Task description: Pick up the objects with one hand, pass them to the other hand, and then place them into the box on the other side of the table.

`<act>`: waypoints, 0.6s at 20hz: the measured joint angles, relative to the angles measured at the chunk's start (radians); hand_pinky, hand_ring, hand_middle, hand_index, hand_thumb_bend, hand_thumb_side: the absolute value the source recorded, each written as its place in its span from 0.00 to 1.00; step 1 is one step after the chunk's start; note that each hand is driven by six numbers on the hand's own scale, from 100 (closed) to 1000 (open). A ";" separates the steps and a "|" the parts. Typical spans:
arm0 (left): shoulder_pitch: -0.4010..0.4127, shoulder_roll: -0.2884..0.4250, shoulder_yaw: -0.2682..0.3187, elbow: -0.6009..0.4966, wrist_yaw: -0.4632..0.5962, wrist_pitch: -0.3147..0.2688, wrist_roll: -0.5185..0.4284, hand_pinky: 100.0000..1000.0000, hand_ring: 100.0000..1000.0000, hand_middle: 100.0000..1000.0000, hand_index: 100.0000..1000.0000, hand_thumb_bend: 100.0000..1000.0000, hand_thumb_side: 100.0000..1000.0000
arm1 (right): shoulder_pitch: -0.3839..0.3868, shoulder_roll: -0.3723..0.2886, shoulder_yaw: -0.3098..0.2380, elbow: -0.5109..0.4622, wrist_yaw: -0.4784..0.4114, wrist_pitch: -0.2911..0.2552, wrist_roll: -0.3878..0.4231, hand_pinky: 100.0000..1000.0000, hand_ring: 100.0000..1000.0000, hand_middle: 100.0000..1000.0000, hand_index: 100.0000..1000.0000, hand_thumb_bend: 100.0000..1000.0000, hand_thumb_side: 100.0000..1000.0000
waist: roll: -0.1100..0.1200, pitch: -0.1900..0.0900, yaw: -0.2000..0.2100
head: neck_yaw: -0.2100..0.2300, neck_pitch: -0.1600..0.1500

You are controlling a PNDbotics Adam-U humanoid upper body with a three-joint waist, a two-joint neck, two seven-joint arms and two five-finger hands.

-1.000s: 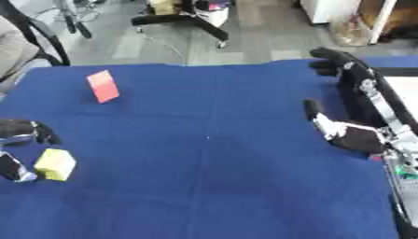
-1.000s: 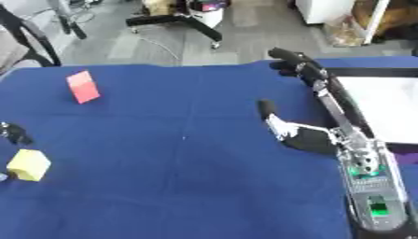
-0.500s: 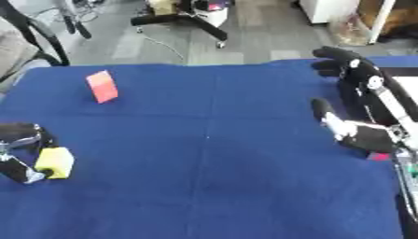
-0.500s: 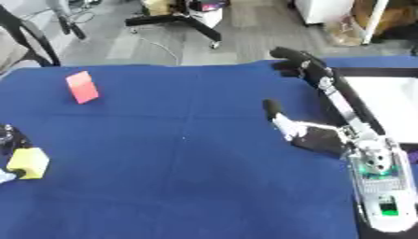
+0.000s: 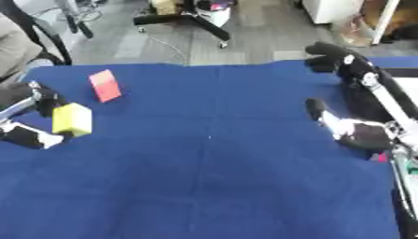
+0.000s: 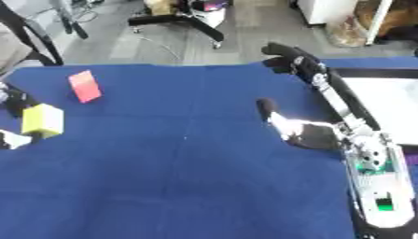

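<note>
- Your left hand [image 5: 29, 119] sits at the left edge of the blue table [image 5: 212, 177], its fingers and thumb pinched on the yellow block [image 5: 72, 119], which looks lifted well clear of the cloth.
- The red block [image 5: 104, 85] stands tilted on the table just beyond the yellow block and a little toward the middle, apart from your left hand.
- Your right hand [image 6: 306, 133] lies on the far side of the table from the yellow block, fingers stretched out straight and holding nothing.
- The white box [image 6: 382, 105] lies just beyond your right hand, at the table's right edge, well apart from the yellow block.
</note>
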 measured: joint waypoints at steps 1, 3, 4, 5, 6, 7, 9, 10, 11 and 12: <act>-0.018 -0.039 -0.004 -0.012 0.054 0.013 -0.010 0.44 0.37 0.34 0.47 0.42 0.18 | -0.018 0.000 0.013 0.001 -0.004 -0.017 0.003 0.86 0.88 0.91 0.97 0.19 0.40 | -0.007 0.000 0.000 | -0.003 0.000; -0.049 -0.115 -0.021 -0.027 0.157 0.043 -0.040 0.44 0.38 0.35 0.48 0.44 0.18 | -0.057 -0.001 0.037 0.009 0.001 -0.059 0.011 0.88 0.90 0.92 0.99 0.22 0.39 | -0.013 0.000 0.000 | -0.010 0.000; -0.064 -0.150 -0.033 -0.032 0.203 0.057 -0.058 0.45 0.39 0.36 0.49 0.45 0.17 | -0.073 -0.002 0.047 0.015 0.011 -0.082 0.015 0.89 0.91 0.93 0.99 0.24 0.37 | -0.015 0.000 0.000 | -0.014 0.000; -0.079 -0.182 -0.045 -0.037 0.245 0.071 -0.077 0.45 0.39 0.36 0.49 0.45 0.17 | -0.087 -0.004 0.057 0.022 0.022 -0.109 0.019 0.90 0.91 0.93 1.00 0.25 0.36 | -0.016 0.000 0.000 | -0.018 0.000; -0.089 -0.212 -0.057 -0.039 0.283 0.083 -0.097 0.45 0.39 0.36 0.49 0.45 0.17 | -0.100 -0.006 0.066 0.030 0.034 -0.135 0.024 0.90 0.91 0.93 1.00 0.25 0.36 | -0.020 0.000 0.000 | -0.022 0.000; -0.096 -0.238 -0.068 -0.041 0.321 0.096 -0.115 0.45 0.40 0.37 0.50 0.46 0.17 | -0.110 -0.009 0.075 0.038 0.045 -0.163 0.029 0.90 0.92 0.93 1.00 0.26 0.34 | -0.023 0.000 0.000 | -0.027 0.000; -0.110 -0.278 -0.088 -0.042 0.388 0.118 -0.145 0.45 0.41 0.38 0.51 0.48 0.17 | -0.126 -0.012 0.092 0.055 0.062 -0.209 0.039 0.90 0.91 0.93 1.00 0.25 0.33 | -0.028 0.000 0.000 | -0.036 0.000; -0.117 -0.294 -0.097 -0.042 0.418 0.129 -0.158 0.46 0.41 0.38 0.51 0.48 0.17 | -0.132 -0.013 0.100 0.063 0.066 -0.228 0.043 0.90 0.91 0.93 1.00 0.25 0.33 | -0.029 0.000 0.001 | -0.040 0.000; -0.125 -0.307 -0.104 -0.042 0.447 0.138 -0.169 0.46 0.41 0.38 0.51 0.48 0.17 | -0.137 -0.013 0.106 0.071 0.068 -0.243 0.047 0.90 0.91 0.93 1.00 0.24 0.33 | -0.029 0.000 0.001 | -0.044 0.000; -0.132 -0.319 -0.110 -0.042 0.471 0.148 -0.179 0.46 0.41 0.38 0.51 0.49 0.17 | -0.139 -0.013 0.111 0.078 0.068 -0.254 0.049 0.89 0.91 0.92 1.00 0.23 0.34 | -0.029 0.000 0.002 | -0.047 0.000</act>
